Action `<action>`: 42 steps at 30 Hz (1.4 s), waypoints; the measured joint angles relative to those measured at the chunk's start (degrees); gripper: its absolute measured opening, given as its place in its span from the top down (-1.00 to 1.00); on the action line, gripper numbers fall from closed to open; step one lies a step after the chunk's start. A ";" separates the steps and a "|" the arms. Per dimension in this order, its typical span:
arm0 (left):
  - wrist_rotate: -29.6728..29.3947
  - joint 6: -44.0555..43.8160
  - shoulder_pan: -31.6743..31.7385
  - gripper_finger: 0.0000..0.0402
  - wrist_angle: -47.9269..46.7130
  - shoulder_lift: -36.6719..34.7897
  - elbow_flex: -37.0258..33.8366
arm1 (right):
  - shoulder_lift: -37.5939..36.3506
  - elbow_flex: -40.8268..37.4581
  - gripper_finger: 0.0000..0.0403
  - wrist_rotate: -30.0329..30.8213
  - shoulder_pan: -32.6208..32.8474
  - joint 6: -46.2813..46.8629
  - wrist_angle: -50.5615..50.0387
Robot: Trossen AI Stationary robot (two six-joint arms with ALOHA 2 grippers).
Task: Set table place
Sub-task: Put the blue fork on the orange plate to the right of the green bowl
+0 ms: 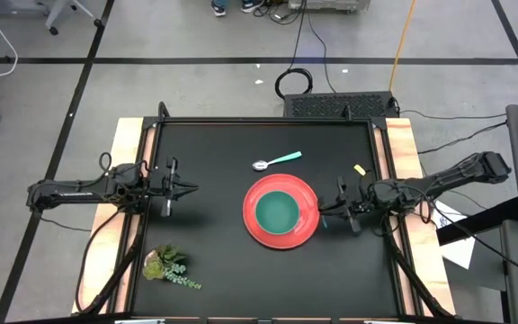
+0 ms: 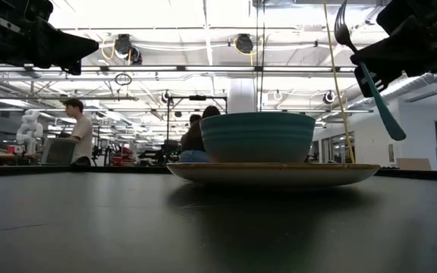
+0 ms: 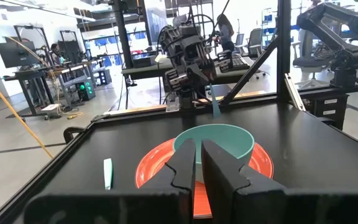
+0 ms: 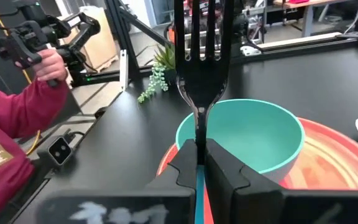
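Red and round, the plate (image 1: 281, 213) lies a little right of the middle of the matte black table (image 1: 214, 261), and the teal-green bowl (image 1: 278, 211) sits upright inside it, nearly centred. The right gripper (image 1: 333, 209) hangs just beside the plate's right rim, above the tabletop, with its fingers (image 4: 225, 168) pressed together on the handle of the fork (image 4: 202, 56). In the right wrist view the fork's tines stand up past the fingertips with the bowl behind them, and in the low view the fork (image 2: 363, 68) is lifted clear of the table, tilted, tines uppermost and its blue handle slanting down away from the plate (image 2: 271, 173). The teal-handled spoon (image 1: 277, 161) lies flat on the table just beyond the plate's far edge, apart from it, its bowl end pointing toward the left arm's side. The left gripper (image 1: 190, 189) hovers over bare tabletop well left of the plate, pointing at it; its fingers (image 3: 219, 165) are nearly closed, a thin gap between them, and hold nothing. A leafy green sprig (image 1: 169, 266) lies near the table's front left corner. In the right wrist view a person's red sleeve (image 4: 11, 118) shows beyond the table edge.
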 joint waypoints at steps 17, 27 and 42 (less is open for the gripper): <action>0.00 -0.22 0.00 0.84 0.02 -0.02 0.00 | 1.01 -0.01 0.98 16.59 2.84 27.54 3.04; 0.00 -0.22 0.00 0.84 0.04 0.00 0.00 | 6.64 0.01 0.98 22.95 2.25 45.71 3.02; 0.00 -0.74 0.00 0.84 0.08 -0.01 0.00 | 12.55 16.41 1.00 24.12 -0.04 51.00 -24.43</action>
